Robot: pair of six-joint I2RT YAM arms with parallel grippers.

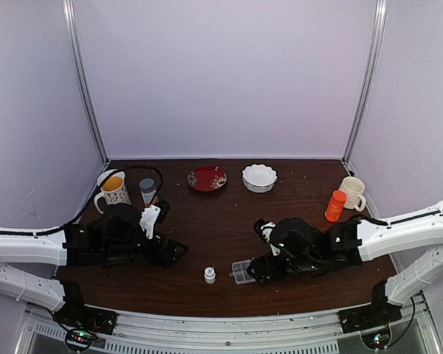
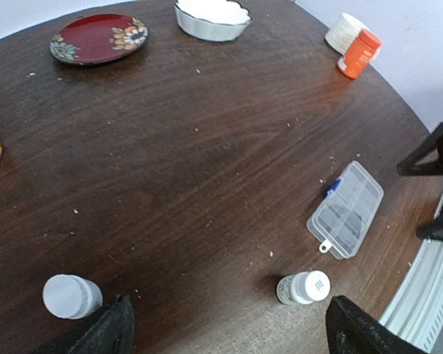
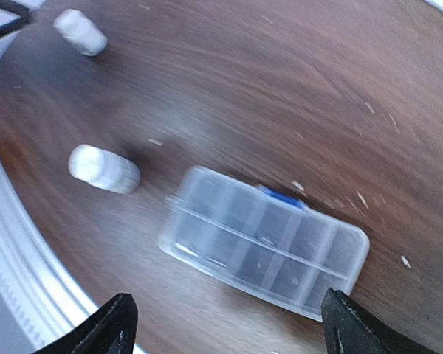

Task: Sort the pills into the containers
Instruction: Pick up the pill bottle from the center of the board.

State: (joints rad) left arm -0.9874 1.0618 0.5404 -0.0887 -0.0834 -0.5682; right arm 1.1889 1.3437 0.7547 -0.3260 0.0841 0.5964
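Observation:
The containers are the cells of a small clear pill box (image 1: 241, 271) lying flat near the table's front edge, lid down; it also shows in the wrist views (image 2: 346, 209) (image 3: 264, 240). A blue piece (image 3: 279, 197) pokes out at its far side. No loose pills show, only tiny whitish marks scattered over the wood, some beside the box (image 3: 298, 186). My right gripper (image 1: 257, 271) hangs open just short of the box (image 3: 225, 324), nothing between its fingers. My left gripper (image 1: 168, 251) is open and empty (image 2: 229, 332) over bare wood.
A small white bottle (image 1: 210, 275) stands left of the box (image 2: 304, 287) (image 3: 103, 168). A grey-capped bottle (image 1: 147, 190) and a mug (image 1: 114, 190) stand back left. At the back are a red plate (image 1: 207, 178), a white scalloped bowl (image 1: 259, 178), an orange bottle (image 1: 335, 206) and a cream mug (image 1: 352, 193).

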